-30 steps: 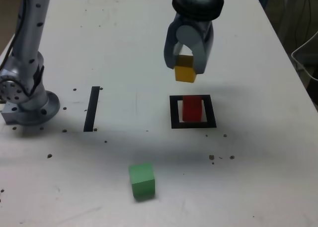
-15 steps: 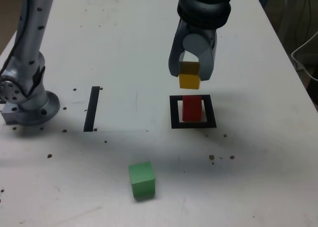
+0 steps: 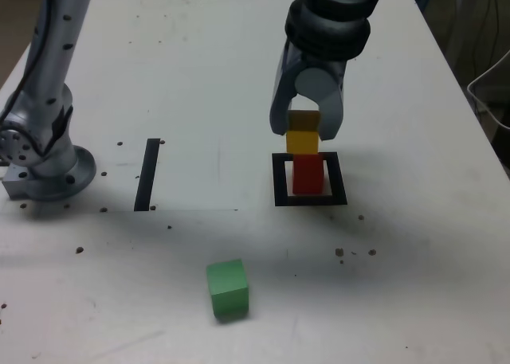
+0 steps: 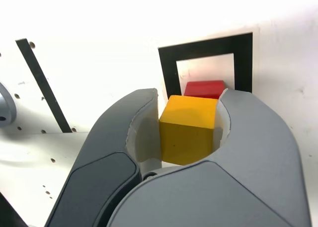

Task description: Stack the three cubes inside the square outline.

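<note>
Right there, the gripper (image 3: 304, 129) has its jaws closed on the yellow cube (image 3: 302, 141), held between them above the red cube (image 3: 307, 174), which sits inside the square outline (image 3: 339, 177); the green cube (image 3: 229, 288) lies apart.

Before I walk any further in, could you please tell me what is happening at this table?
The arm's claw is closed on the yellow cube and holds it up close to the red cube, which sits inside the black square outline. It seems to be building a stack there. The green cube stands apart on the table, outside the outline.
</note>
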